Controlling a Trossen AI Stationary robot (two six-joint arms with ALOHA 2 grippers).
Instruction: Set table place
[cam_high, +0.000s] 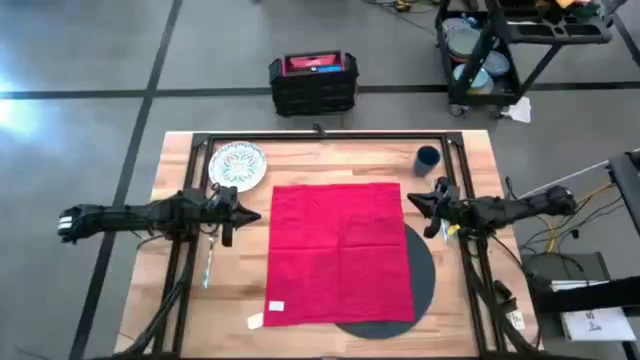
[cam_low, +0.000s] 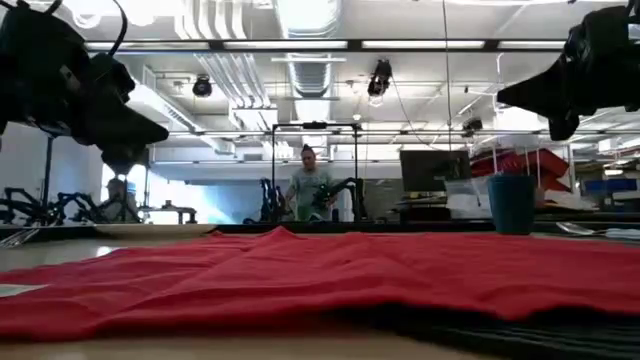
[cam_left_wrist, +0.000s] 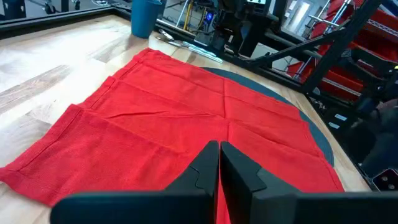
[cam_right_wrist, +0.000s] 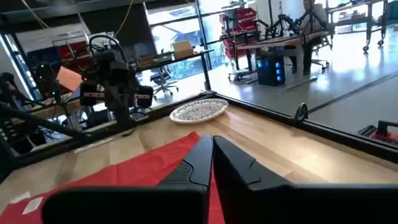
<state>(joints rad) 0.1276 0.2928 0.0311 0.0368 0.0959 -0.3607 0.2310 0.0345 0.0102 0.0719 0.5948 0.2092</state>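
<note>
The red cloth napkin (cam_high: 340, 255) lies spread flat over the round dark grey mat (cam_high: 420, 270), which shows at its right and near edges. The patterned white plate (cam_high: 238, 164) sits at the table's far left, the dark blue cup (cam_high: 428, 158) at the far right. Cutlery (cam_high: 209, 262) lies left of the napkin, under the left arm. My left gripper (cam_high: 256, 214) hovers shut just left of the napkin's far left corner. My right gripper (cam_high: 410, 200) hovers shut above the napkin's far right corner. Both are raised clear of the table in the low view.
White tags (cam_high: 263, 315) lie at the napkin's near left corner. A black rail frame (cam_high: 320, 137) runs along the table's far edge and sides. More silver cutlery (cam_left_wrist: 180, 42) lies near the cup. A black and red crate (cam_high: 313, 80) and a cart (cam_high: 500, 40) stand on the floor beyond.
</note>
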